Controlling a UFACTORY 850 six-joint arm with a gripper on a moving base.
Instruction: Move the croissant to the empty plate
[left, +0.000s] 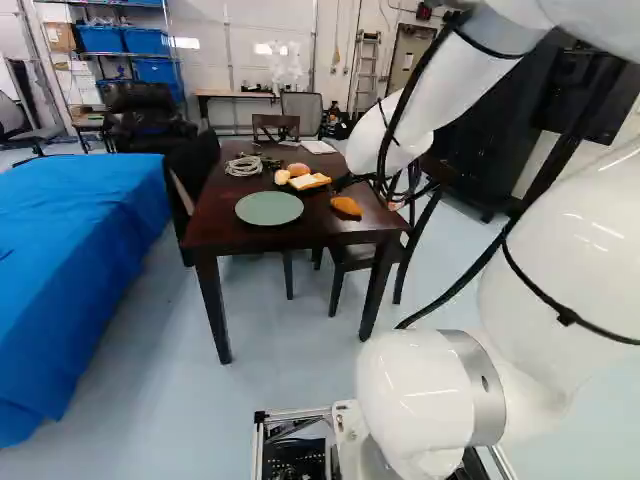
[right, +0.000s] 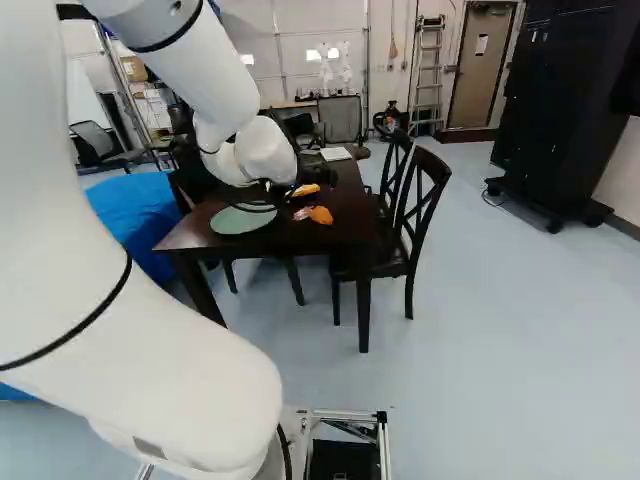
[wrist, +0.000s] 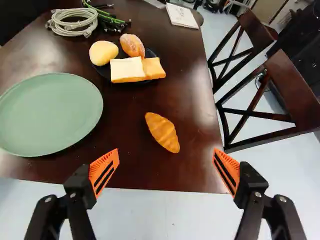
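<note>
In the left base view my gripper (left: 392, 199) is partly hidden behind the arm and its cables, near the table's right side. The wrist view shows my gripper (wrist: 166, 156) wide open, nothing held, its orange pads far apart. Ahead of it, roughly centred between the fingers, the golden croissant (wrist: 162, 132) lies on bare table, slanted; it is also seen in the left base view as a croissant (left: 346, 206). The empty green plate (wrist: 49, 114) rests beside the croissant, on the left finger's side.
A dark plate (wrist: 102, 71) beyond the croissant bears bread pieces and a round bun. Coiled cable (wrist: 75, 22) and a white booklet (wrist: 181, 16) lie farther back on the dark table (wrist: 195, 170). Chairs (wrist: 287, 85) stand along one side; a blue-covered surface (left: 75, 260) stands left.
</note>
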